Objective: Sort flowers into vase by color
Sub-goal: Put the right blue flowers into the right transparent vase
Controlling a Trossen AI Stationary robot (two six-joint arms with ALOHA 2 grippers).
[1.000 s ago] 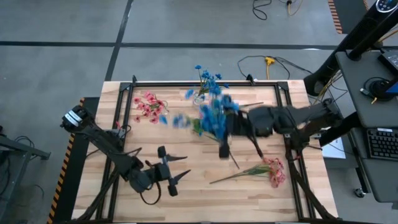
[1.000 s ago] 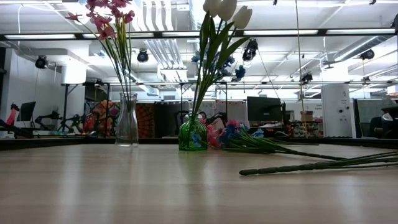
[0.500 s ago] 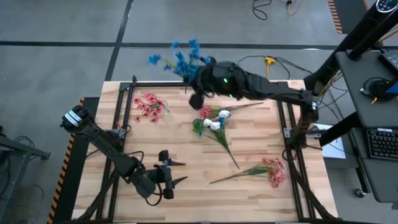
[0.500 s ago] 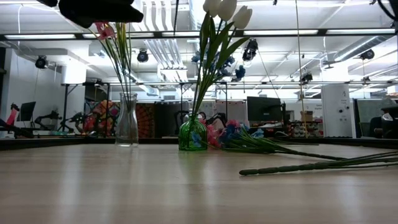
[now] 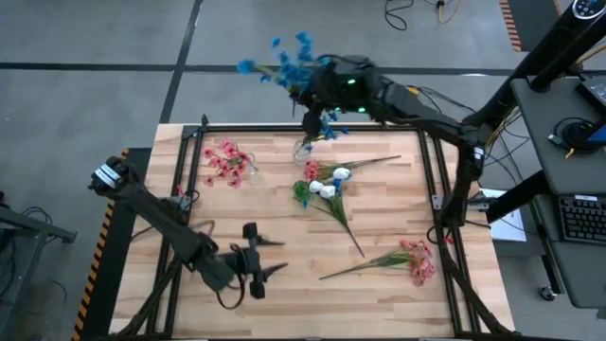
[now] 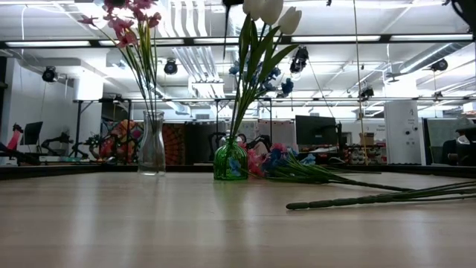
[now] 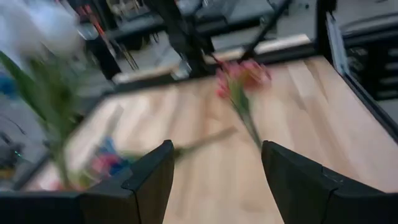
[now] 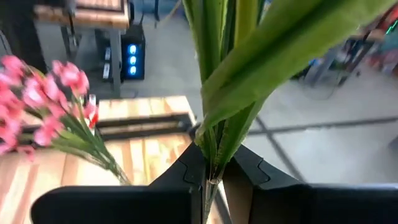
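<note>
My right gripper (image 5: 311, 121) is raised over the table's far edge, shut on a blue-blossomed sprig (image 5: 284, 62). Just below it a clear vase (image 5: 303, 147) holds a few blue blossoms. Another clear vase (image 6: 152, 145) holds pink flowers (image 5: 225, 159), and a green vase (image 6: 230, 160) holds white ones (image 5: 327, 185). A pink sprig (image 5: 417, 258) lies flat near the right edge, with more sprigs (image 5: 341, 170) lying mid-table. My left gripper (image 5: 260, 260) is open, hovering near the near edge. My right gripper pinches the blue sprig's bundle of green stems and leaves (image 8: 211, 152) between its two fingers. The sprig is lifted clear of the table. Its blossoms (image 5: 284, 62) fan out toward the far left, past the table's far edge.
A black frame rail (image 5: 312, 126) runs along the table's far edge, under my right arm. The loose stems (image 5: 346, 227) cross the middle. Bare wood (image 5: 303, 294) lies along the near edge between my left gripper and the pink sprig.
My right gripper has carried the blue sprig from over the middle of the table toward the far edge. It then moved a little to the right, over the far clear vase. The sprig has stayed raised, blossoms now beyond the far edge.
</note>
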